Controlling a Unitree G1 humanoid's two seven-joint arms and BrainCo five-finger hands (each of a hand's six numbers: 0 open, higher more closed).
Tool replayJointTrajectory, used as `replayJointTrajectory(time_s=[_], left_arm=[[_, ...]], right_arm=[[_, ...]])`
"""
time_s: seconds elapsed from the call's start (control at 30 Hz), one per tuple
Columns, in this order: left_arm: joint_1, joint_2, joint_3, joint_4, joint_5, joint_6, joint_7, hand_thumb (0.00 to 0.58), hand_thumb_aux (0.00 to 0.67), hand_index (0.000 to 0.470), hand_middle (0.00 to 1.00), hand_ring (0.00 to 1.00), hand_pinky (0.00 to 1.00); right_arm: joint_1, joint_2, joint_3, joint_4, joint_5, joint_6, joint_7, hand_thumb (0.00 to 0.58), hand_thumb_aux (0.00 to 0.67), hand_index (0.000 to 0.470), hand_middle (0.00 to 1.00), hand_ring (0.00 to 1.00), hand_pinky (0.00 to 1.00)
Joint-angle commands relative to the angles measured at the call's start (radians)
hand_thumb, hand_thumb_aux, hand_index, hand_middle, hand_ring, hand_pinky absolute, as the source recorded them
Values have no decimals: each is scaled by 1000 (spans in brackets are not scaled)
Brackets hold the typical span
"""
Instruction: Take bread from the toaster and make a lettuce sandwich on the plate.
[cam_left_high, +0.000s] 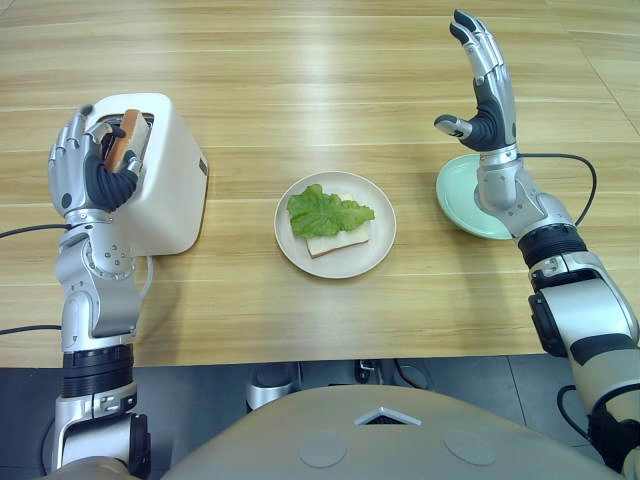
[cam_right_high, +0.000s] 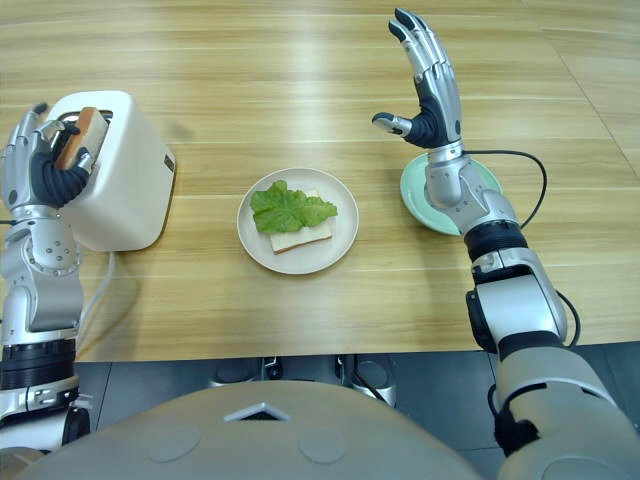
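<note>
done: lettuce (cam_left_high: 328, 210) on bread (cam_left_high: 342, 243), plate (cam_left_high: 345, 270) | left hand (cam_left_high: 85, 165) pinches second slice (cam_left_high: 124, 138) in toaster (cam_left_high: 170, 180) | right hand (cam_left_high: 485, 95) spread | pending: capping

Bench (cam_left_high: 300, 60): pale wood, fine grain, satin sheen. Toaster (cam_left_high: 172, 165) by left hand (cam_left_high: 82, 170): smooth matt cream shell. Bread (cam_left_high: 127, 133) in that hand: rough, browned crust. Dish (cam_left_high: 455, 197) beneath right hand (cam_left_high: 490, 100): glossy pale green.

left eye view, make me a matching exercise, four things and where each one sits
1 white boxy toaster
2 green lettuce leaf
3 brown bread slice
4 pale green dish

A beneath the open right hand's wrist
B in the left hand's grip
C standing on the wooden table, left side
D on the round beige plate

Pairs: 1-C, 2-D, 3-B, 4-A
</note>
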Motion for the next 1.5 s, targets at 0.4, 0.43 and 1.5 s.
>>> replayJointTrajectory(time_s=[0.4,0.43,1.5], left_arm=[[-7,1,3,20,-32,-12,69,580,670,460,1000,1000,1000],[-8,3,4,19,-33,-11,73,580,670,460,1000,1000,1000],[1,-5,40,8,-108,-43,112,580,670,460,1000,1000,1000]], right_arm=[[1,12,-3,11,-11,3,14,0,0,0,0,0,0],[1,13,-3,11,-12,3,15,0,0,0,0,0,0],[5,22,-1,22,-21,5,9,0,0,0,0,0,0]])
